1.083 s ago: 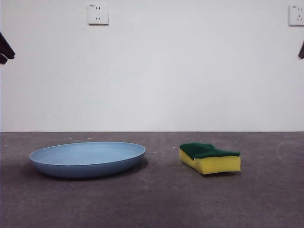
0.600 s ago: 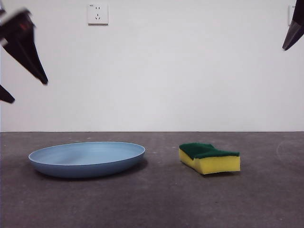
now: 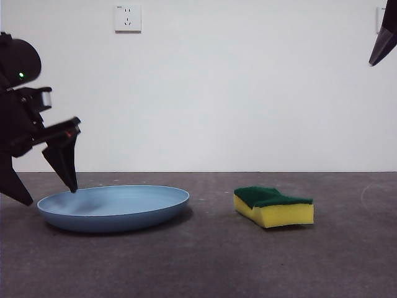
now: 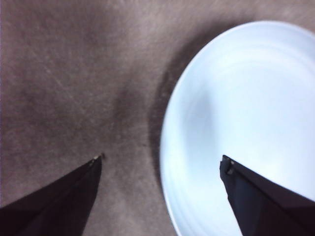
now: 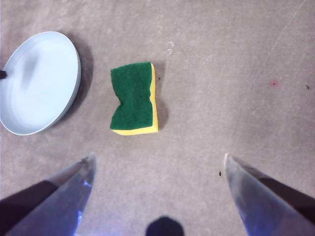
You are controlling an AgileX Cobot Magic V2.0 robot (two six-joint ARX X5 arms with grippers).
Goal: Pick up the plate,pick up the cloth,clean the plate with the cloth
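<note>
Plate [image 3: 115, 208] and sponge [image 3: 273, 207] both lie flat on the grey surface [image 3: 205, 261], well apart from each other with bare surface between them. The plate is light blue, round and shallow, with a smooth upturned rim. The sponge is a yellow block with a dark green layer facing up and wavy sides.

The left gripper [image 4: 161, 158] is down at the plate's edge, with its jaws spread wide. One jaw is over the inside of the plate, close to the rim, and the other is outside it, over the bare surface, so the rim runs between the two jaws. In the front view this gripper [image 3: 46, 189] comes in from the side as a big dark shape, one jaw tip just at the plate's rim and the other lower and outside it. Whether a jaw touches the plate cannot be told.

The right gripper [image 5: 157, 160] hangs high above the surface, its jaws wide apart and holding nothing. The sponge lies ahead of these jaws, roughly between them, and the plate lies further off beyond one jaw.
</note>
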